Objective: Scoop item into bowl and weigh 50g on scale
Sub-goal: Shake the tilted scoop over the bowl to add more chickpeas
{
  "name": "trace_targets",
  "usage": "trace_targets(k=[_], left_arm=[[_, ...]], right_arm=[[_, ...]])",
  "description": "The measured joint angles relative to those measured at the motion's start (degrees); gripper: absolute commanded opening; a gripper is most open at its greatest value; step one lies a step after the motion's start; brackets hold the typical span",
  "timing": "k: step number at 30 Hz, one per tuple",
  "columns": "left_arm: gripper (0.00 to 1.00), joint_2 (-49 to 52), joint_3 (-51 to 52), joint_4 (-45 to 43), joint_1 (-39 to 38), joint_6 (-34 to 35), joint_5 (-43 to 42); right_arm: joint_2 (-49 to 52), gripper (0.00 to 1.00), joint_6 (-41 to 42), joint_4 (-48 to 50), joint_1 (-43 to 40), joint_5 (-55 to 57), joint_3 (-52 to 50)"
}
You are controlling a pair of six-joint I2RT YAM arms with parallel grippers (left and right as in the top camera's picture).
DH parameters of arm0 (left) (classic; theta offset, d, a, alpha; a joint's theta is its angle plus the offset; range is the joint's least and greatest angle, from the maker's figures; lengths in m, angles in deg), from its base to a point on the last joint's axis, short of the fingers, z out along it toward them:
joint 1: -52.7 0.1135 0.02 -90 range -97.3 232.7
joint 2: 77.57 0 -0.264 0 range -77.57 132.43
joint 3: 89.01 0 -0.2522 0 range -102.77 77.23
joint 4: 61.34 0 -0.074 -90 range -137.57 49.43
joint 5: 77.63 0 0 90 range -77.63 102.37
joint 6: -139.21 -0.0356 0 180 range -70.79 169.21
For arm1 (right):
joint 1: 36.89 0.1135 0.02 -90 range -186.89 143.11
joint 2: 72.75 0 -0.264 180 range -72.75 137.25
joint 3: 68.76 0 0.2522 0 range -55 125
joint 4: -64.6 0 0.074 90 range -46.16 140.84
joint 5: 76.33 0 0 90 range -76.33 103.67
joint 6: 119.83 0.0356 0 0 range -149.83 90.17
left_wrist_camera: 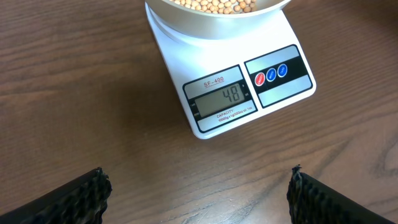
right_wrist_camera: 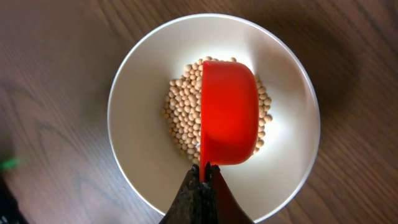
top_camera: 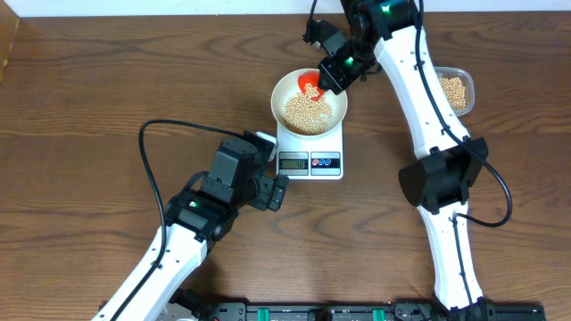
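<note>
The white bowl (top_camera: 287,86) sits on the white scale (top_camera: 310,161) and holds a heap of beige beans (top_camera: 308,112). The scale's display (left_wrist_camera: 224,98) reads 48. My right gripper (right_wrist_camera: 203,177) is shut on the handle of a red scoop (right_wrist_camera: 229,112), held tipped over the beans (right_wrist_camera: 180,118) inside the bowl (right_wrist_camera: 140,112). The scoop also shows in the overhead view (top_camera: 309,85). My left gripper (left_wrist_camera: 199,193) is open and empty, well above the table by the scale's front left corner.
A clear plastic tub (top_camera: 457,91) with more beans stands at the right, behind my right arm. The wooden table (top_camera: 98,98) stretches to the left. My left arm's cable (top_camera: 156,169) loops over the table at the left.
</note>
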Motion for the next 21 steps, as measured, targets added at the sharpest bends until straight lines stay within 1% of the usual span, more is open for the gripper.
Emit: trace_targets(k=[21], left_arm=[[0.93, 0.0, 0.0, 0.0, 0.0, 0.0, 0.0]], right_arm=[[0.0, 0.01, -4.72, 0.22, 1.22, 3.23, 0.0]])
